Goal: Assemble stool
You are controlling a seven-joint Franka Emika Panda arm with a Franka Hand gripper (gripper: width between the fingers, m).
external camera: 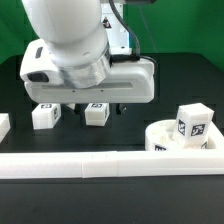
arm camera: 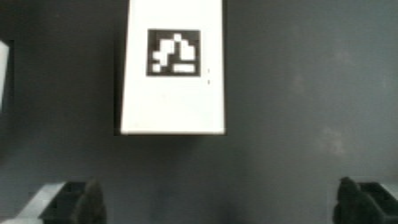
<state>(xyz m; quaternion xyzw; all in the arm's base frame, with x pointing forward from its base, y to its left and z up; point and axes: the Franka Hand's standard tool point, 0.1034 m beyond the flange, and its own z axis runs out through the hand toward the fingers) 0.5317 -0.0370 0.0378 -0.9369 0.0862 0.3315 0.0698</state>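
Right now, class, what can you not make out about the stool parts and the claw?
Seat: exterior view, lower front hidden by the rail.
White piece: exterior view, cut off by its left edge; unidentifiable.
Leg: wrist view, one end cut off by the frame.
Claw: wrist view, only fingertips show.

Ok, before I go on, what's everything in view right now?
stool legs: three, white with black-and-white tags; two on the table under the arm, one at the seat.
stool seat: one, white, round; the exterior view's right.
long rail: one, white; across the front.
white piece: one; cut off at the exterior view's left edge, unidentifiable.
table: one, black; under everything.
arm: one, white; centre.
gripper: one, dark fingers; open, empty, above a leg.
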